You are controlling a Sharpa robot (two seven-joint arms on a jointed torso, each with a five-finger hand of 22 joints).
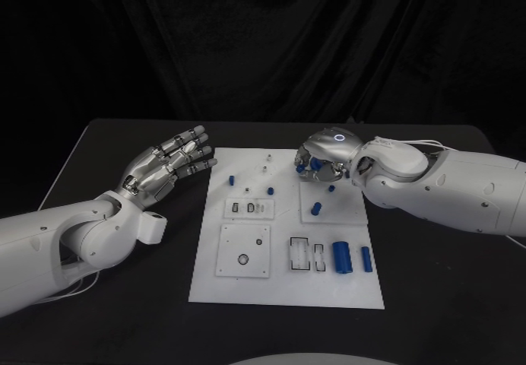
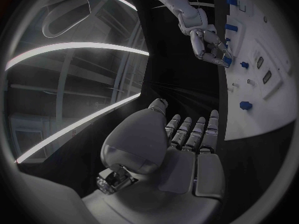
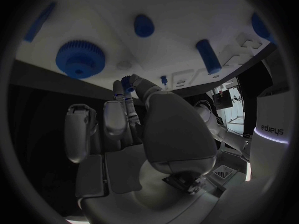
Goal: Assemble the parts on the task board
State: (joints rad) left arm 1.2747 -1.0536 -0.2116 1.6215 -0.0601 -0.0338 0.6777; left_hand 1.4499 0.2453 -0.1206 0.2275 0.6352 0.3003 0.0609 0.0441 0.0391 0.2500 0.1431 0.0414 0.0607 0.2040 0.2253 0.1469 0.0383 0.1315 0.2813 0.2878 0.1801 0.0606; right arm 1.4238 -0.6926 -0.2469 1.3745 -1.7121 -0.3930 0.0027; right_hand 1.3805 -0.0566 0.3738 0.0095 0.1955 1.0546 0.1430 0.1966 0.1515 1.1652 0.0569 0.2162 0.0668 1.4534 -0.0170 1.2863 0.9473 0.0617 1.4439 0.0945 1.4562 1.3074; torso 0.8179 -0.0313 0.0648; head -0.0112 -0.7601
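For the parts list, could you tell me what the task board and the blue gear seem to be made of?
Task board: probably rigid plastic, matte white, flat with cleanly cut recesses. Blue gear: likely moulded or printed plastic, uniform matte blue, with fine regular teeth and no metallic shine. Neither material is certain from looks alone.

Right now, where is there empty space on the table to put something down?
Bare black table lies in front of the task board, and along its left side below the left hand. The far right part of the board is crowded: the right hand hovers there over blue parts. More parts fill the near right corner.
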